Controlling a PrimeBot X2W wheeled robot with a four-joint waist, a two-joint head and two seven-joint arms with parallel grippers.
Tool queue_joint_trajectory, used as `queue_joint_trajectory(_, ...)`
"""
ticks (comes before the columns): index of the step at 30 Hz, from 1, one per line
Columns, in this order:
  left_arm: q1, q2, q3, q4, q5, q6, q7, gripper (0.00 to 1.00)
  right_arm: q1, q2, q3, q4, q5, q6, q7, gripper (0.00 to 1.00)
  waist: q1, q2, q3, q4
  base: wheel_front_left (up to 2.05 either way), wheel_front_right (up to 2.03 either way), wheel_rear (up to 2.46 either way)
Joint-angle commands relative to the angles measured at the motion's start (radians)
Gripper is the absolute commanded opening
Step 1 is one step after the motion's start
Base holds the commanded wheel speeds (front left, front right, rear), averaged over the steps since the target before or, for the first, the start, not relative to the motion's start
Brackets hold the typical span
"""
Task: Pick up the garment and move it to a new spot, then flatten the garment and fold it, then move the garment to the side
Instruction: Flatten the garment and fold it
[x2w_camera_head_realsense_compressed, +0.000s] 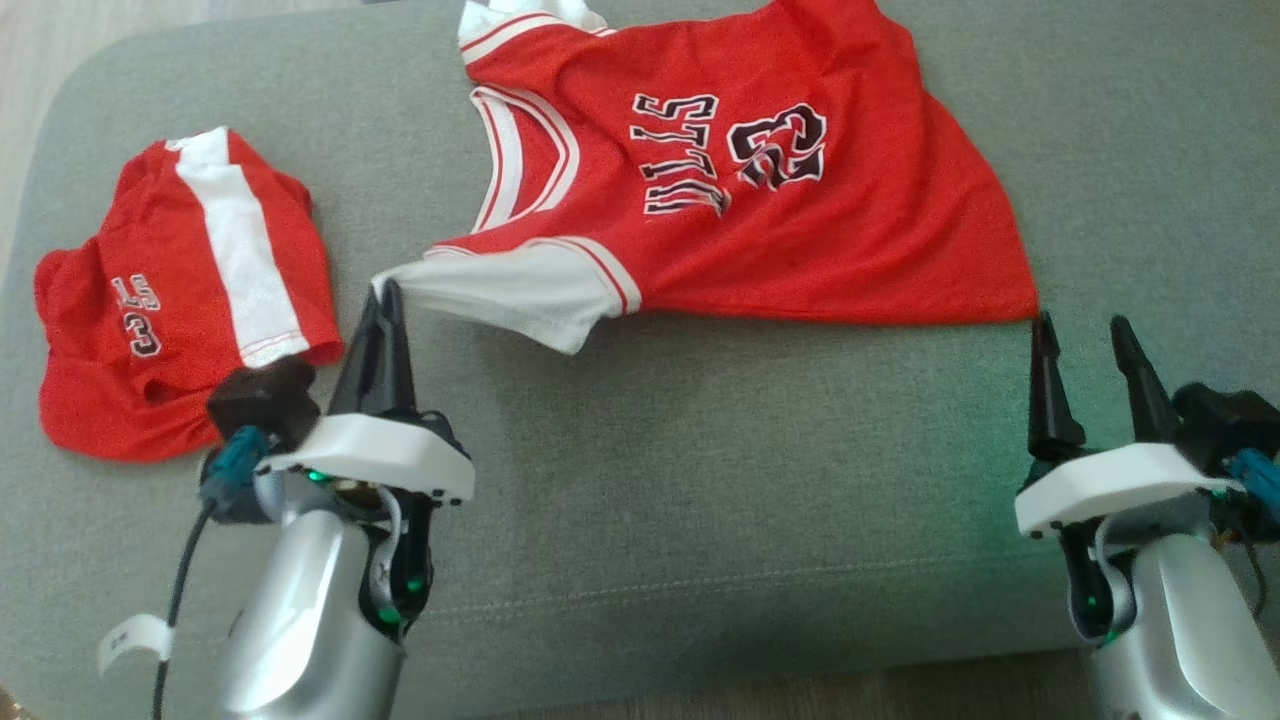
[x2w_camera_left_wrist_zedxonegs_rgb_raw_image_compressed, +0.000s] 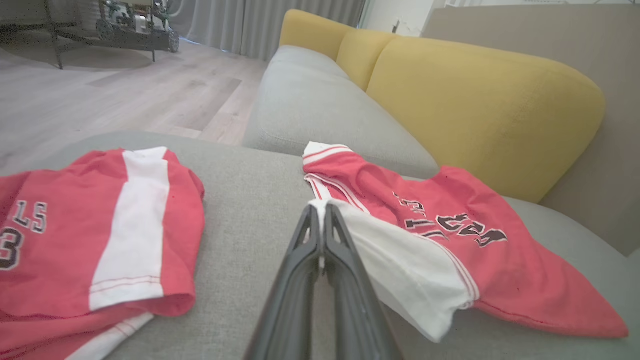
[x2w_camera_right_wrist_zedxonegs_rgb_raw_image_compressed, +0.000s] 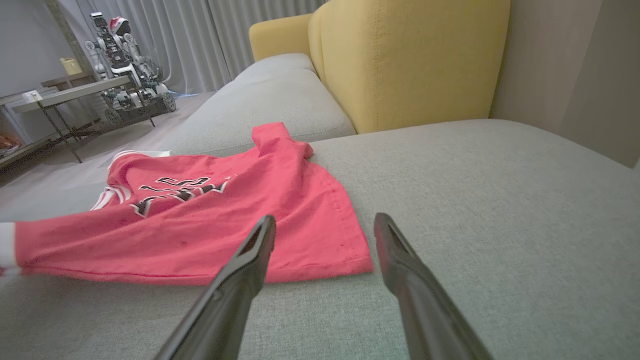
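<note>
The garment (x2w_camera_head_realsense_compressed: 760, 200) is a red jersey with white trim and black lettering, spread on the grey cushion (x2w_camera_head_realsense_compressed: 700, 520). Its white sleeve (x2w_camera_head_realsense_compressed: 520, 295) is pulled out to a point. My left gripper (x2w_camera_head_realsense_compressed: 385, 292) is shut on the tip of that sleeve, which the left wrist view shows pinched between the fingers (x2w_camera_left_wrist_zedxonegs_rgb_raw_image_compressed: 320, 210) with the jersey (x2w_camera_left_wrist_zedxonegs_rgb_raw_image_compressed: 450, 240) trailing to the right. My right gripper (x2w_camera_head_realsense_compressed: 1082, 335) stands open just below the jersey's near hem corner, apart from the cloth. In the right wrist view that gripper (x2w_camera_right_wrist_zedxonegs_rgb_raw_image_compressed: 325, 227) frames the hem corner of the jersey (x2w_camera_right_wrist_zedxonegs_rgb_raw_image_compressed: 225, 225).
Crumpled red shorts with a white stripe (x2w_camera_head_realsense_compressed: 180, 300) lie left of my left gripper. Yellow back cushions (x2w_camera_left_wrist_zedxonegs_rgb_raw_image_compressed: 480, 105) rise behind the seat. Past the cushion's edge are a wooden floor (x2w_camera_left_wrist_zedxonegs_rgb_raw_image_compressed: 125, 90), a metal table and another robot (x2w_camera_right_wrist_zedxonegs_rgb_raw_image_compressed: 125, 65).
</note>
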Motion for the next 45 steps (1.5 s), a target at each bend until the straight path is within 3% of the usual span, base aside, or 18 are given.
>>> queue_joint_trajectory(1, -0.020, 0.011, 0.040, -0.043, 0.013, 0.003, -0.006, 0.00, -0.034, 0.001, 0.015, -0.024, 0.008, 0.000, -0.001, 1.00, 0.0000, 0.0000, -0.003, 0.004, 0.00, 0.00, 0.00)
queue_joint_trajectory(14, 0.016, 0.011, 0.030, -0.118, 0.014, -0.003, -0.006, 0.00, -0.108, 0.001, -0.041, 0.155, 0.088, 0.000, 0.025, 1.00, 0.0000, 0.0000, 0.029, 0.027, 0.00, 0.00, 0.00)
queue_joint_trajectory(26, 0.001, 0.011, -0.014, -0.132, 0.020, -0.017, -0.006, 0.00, -0.289, 0.001, -0.082, 0.441, 0.159, 0.000, 0.004, 1.00, 0.0000, 0.0000, 0.065, 0.060, 0.00, 0.00, 0.00)
queue_joint_trajectory(33, -0.009, 0.011, -0.037, -0.150, 0.020, -0.014, -0.006, 0.00, -0.364, 0.001, -0.134, 0.575, 0.106, 0.000, -0.007, 1.00, 0.0000, 0.0000, 0.085, 0.080, 0.00, 0.00, 0.00)
queue_joint_trajectory(39, -0.010, 0.011, -0.045, -0.157, 0.020, -0.013, -0.006, 0.00, -0.396, 0.001, -0.159, 0.613, 0.087, 0.000, -0.009, 1.00, 0.0000, 0.0000, 0.094, 0.089, 0.00, 0.00, 0.00)
queue_joint_trajectory(40, -0.010, 0.011, -0.045, -0.157, 0.021, -0.013, -0.006, 0.00, -0.400, 0.001, -0.155, 0.621, 0.088, 0.000, -0.009, 0.91, 0.0000, 0.0000, 0.095, 0.090, 0.00, 0.00, 0.00)
queue_joint_trajectory(41, -0.010, 0.011, -0.044, -0.157, 0.022, -0.013, -0.006, 0.00, -0.402, 0.001, -0.151, 0.627, 0.086, 0.000, -0.009, 0.27, 0.0000, 0.0000, 0.094, 0.090, 0.00, 0.00, 0.00)
queue_joint_trajectory(42, -0.011, 0.011, -0.043, -0.157, 0.023, -0.013, -0.006, 0.00, -0.403, 0.001, -0.144, 0.629, 0.082, 0.000, -0.009, 0.00, 0.0000, 0.0000, 0.093, 0.091, 0.00, 0.00, 0.00)
queue_joint_trajectory(45, -0.011, 0.011, -0.019, -0.178, 0.016, -0.010, -0.006, 0.00, -0.402, 0.001, -0.084, 0.585, 0.056, 0.000, -0.009, 0.00, 0.0000, 0.0000, 0.082, 0.086, 0.00, 0.00, 0.00)
